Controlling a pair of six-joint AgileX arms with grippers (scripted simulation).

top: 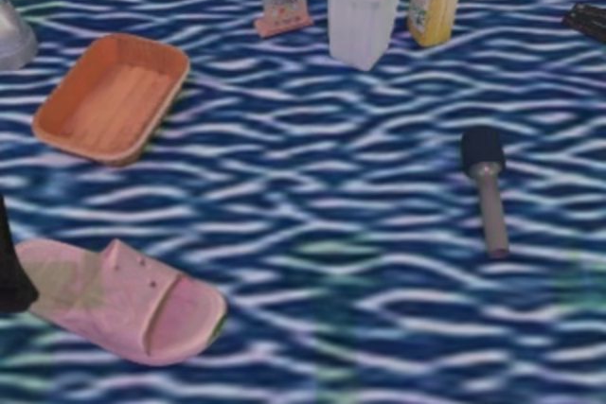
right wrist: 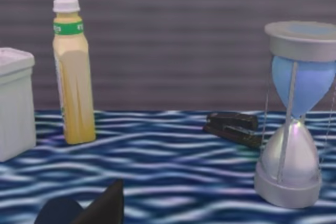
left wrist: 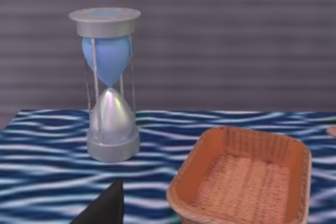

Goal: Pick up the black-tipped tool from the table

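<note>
Tool [top: 487,188] lies flat on the wavy cloth table [top: 312,196], right of centre: slim grey metal handle, wider black rounded head at the far end, well apart from any fingers. Left gripper [top: 11,262] sits at the left edge beside the soft pink slipper [top: 123,302]; finger state cannot be told. Woven orange basket [top: 112,96] sits beyond it. Right arm unseen from above.

Black-tipped tool [top: 488,188] lies flat on my desk [top: 331,234], right side: grey metal handle toward near edge, black block head pointing away.
</note>
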